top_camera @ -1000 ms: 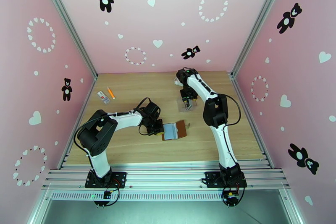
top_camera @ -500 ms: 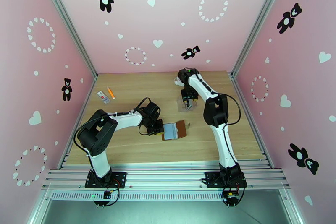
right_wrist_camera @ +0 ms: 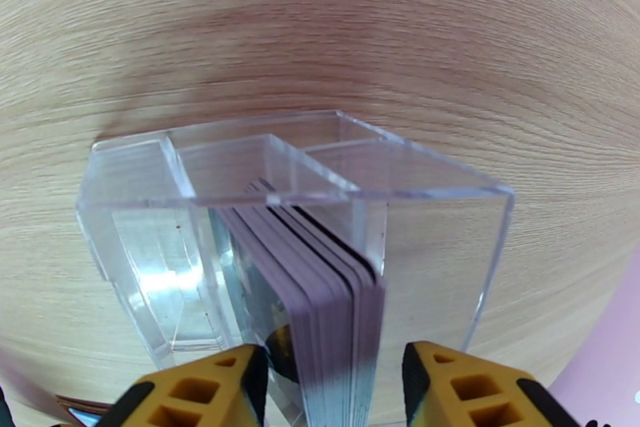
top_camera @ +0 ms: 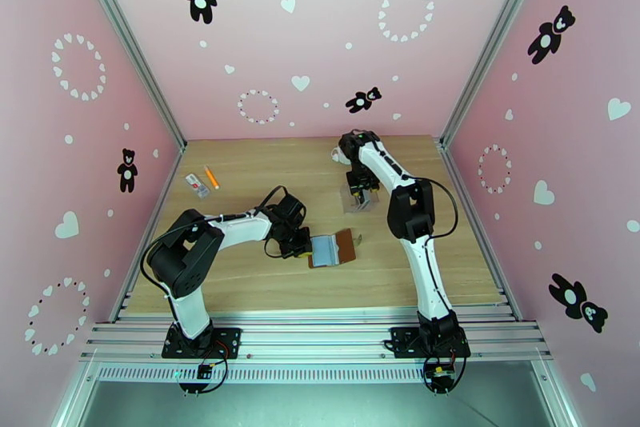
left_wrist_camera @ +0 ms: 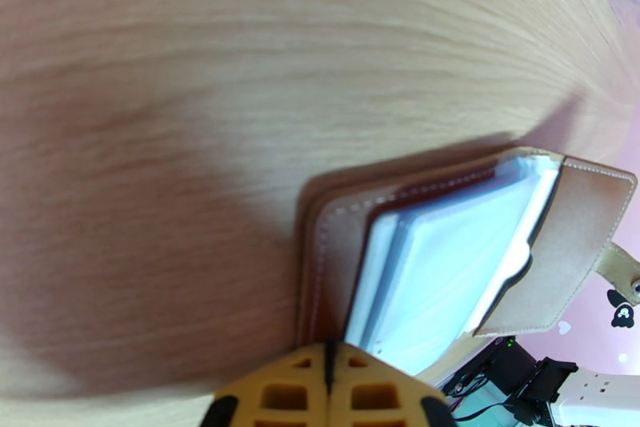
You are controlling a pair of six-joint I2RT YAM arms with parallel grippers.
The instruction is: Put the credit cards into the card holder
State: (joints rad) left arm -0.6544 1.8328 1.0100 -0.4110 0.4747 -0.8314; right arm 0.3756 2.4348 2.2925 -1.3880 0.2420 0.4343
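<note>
The card holder (top_camera: 342,245) lies open on the wood table, a brown leather wallet (left_wrist_camera: 340,261) with pale blue sleeves fanned inside and a snap strap at its right. My left gripper (top_camera: 305,246) is shut, and its yellow fingertips (left_wrist_camera: 328,373) rest against the wallet's left cover edge. The credit cards (right_wrist_camera: 320,277) stand as a stack of several on edge inside a clear acrylic box (right_wrist_camera: 432,261). My right gripper (right_wrist_camera: 334,389) is open, with one finger on each side of the stack and small gaps to it. From above, that gripper (top_camera: 362,197) points down into the box (top_camera: 350,202).
An orange pen (top_camera: 211,177) and a small white and red item (top_camera: 197,185) lie at the far left of the table. Pink walls with aluminium posts close in three sides. The clear box has several compartments, their thin walls close beside the card stack.
My right gripper has shifted slightly over the clear box. The left arm and the card holder have not moved.
</note>
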